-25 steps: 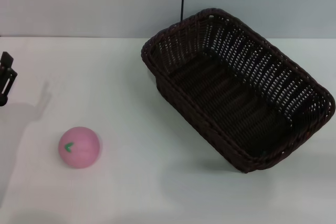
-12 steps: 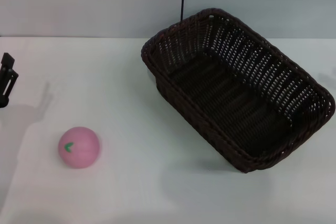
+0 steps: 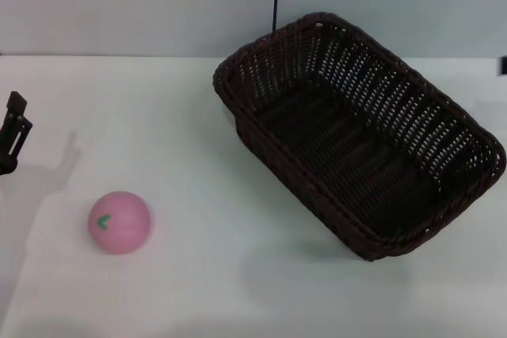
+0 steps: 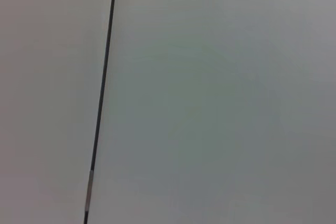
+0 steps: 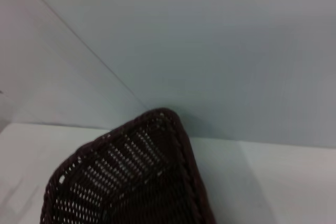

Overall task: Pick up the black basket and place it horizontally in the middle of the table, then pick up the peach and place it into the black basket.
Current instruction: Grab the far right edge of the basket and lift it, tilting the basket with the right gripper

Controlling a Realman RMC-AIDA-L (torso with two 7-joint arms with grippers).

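Right tool has lowered; dark woven basket point(image 3: 356, 136)

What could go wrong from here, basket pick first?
1. The black basket sits diagonally on the table's right side; gripping one rim edge could let it swing or tip.
2. The peach is round and lies loose near the left gripper; a brush could roll it away.
3. Right gripper is barely in view, so its approach is unchecked.

woven wicker black basket point(image 3: 356, 136); smooth matt peach point(image 3: 119, 222); smooth white table point(image 3: 198, 275).
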